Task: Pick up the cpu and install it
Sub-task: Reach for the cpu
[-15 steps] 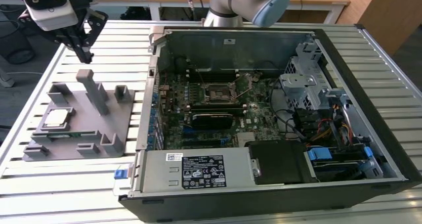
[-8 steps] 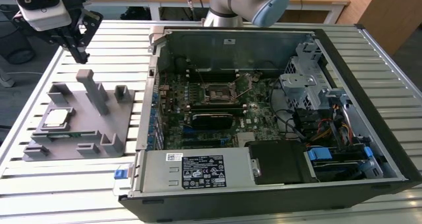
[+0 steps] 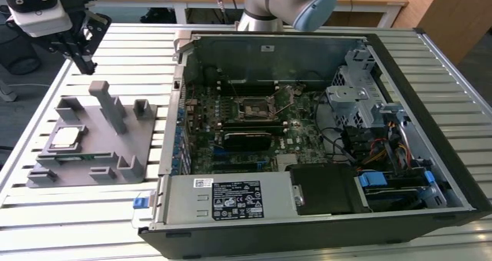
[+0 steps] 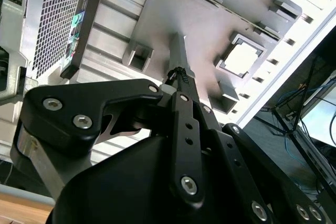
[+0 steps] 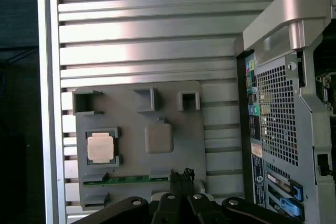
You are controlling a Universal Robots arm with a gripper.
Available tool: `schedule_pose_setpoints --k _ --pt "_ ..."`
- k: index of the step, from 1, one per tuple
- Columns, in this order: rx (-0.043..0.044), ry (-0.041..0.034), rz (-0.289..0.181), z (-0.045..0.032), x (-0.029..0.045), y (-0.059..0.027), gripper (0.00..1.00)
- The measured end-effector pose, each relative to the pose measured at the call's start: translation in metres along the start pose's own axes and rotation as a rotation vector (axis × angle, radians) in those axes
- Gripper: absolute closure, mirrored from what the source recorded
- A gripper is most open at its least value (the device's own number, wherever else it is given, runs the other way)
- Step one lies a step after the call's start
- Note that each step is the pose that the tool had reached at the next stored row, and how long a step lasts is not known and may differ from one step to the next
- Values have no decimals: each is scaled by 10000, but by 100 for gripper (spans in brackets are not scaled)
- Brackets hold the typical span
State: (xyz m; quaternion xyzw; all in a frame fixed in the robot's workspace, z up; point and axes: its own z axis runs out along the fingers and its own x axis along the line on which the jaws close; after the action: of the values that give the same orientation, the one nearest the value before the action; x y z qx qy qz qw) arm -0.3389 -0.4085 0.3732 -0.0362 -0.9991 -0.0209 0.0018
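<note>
Cpu point(image 3: 64, 136), a small flat silvery-grey square chip, lies pocketed at the edge of the grey plastic holder point(image 3: 100, 148), light, stiff, probably delicate, best pinched by opposite sides; the black gripper point(image 3: 86, 68) hangs closed, empty.

Light: bright and even, falling from overhead.
Counter point(image 3: 84, 215): metal slats held a soft pale sheen in the exterior view. In the first wrist view a dull silvery sheen lay across them, and the ground past their edge sank near black.
Computer case point(image 3: 430, 88): walls shaded the inside, so the motherboard point(image 3: 254, 114) sat dim.
Grey tray point(image 3: 100, 151): short, soft shadows lay beside its posts.
Cpu point(image 4: 240, 59): top washed almost white in the second wrist view, as were the slats beyond it.
End effector point(image 4: 177, 74): black and underlit, with small glints on its screw heads.
</note>
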Motion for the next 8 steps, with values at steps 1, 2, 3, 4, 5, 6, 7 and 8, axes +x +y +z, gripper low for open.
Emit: schedule_pose_setpoints --k 1,2,3,4,5,6,7,8 --pt "0 0 0 1 16 -1 89" --pt "0 0 0 2 30 -2 89" --pt "0 0 0 3 45 -3 89" --pt "1 1 0 4 62 -4 89" --pt "1 0 0 6 80 -6 89" --pt "1 1 0 7 95 -7 89" --pt "0 0 0 8 111 -8 89" --pt "0 0 1 10 128 -9 89"
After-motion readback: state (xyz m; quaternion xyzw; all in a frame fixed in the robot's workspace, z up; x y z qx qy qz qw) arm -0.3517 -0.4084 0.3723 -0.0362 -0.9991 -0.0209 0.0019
